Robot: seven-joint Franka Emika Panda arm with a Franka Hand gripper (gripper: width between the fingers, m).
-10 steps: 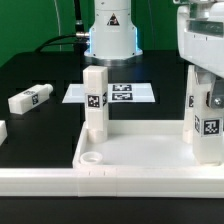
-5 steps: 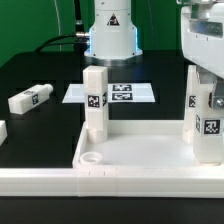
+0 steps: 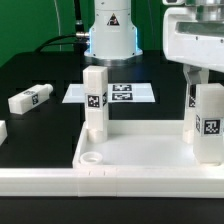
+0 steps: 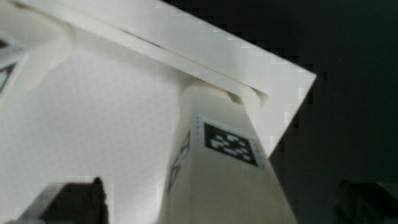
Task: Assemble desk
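Note:
The white desk top (image 3: pixel 140 152) lies tray-side up at the front. One tagged white leg (image 3: pixel 95 100) stands upright in its far corner on the exterior view's left. A second tagged leg (image 3: pixel 208 122) stands upright in the far corner on the exterior view's right. My gripper (image 3: pixel 204 92) hangs over this second leg, open, with a dark finger (image 3: pixel 192 95) beside the leg's top. In the wrist view the leg (image 4: pixel 222 150) runs between my dark fingertips (image 4: pixel 71 202) with gaps on both sides. The gripper (image 4: pixel 217 208) touches nothing there.
A loose tagged leg (image 3: pixel 30 98) lies on the black table at the exterior view's left, and another shows partly at the edge (image 3: pixel 2 130). The marker board (image 3: pixel 112 93) lies behind the desk top. The robot base (image 3: pixel 110 35) stands at the back. An empty round socket (image 3: pixel 90 157) sits at the tray's near corner.
My gripper has shifted slightly toward the exterior view's right, uncovering the top of the right-hand leg. The leg stays upright in its socket.

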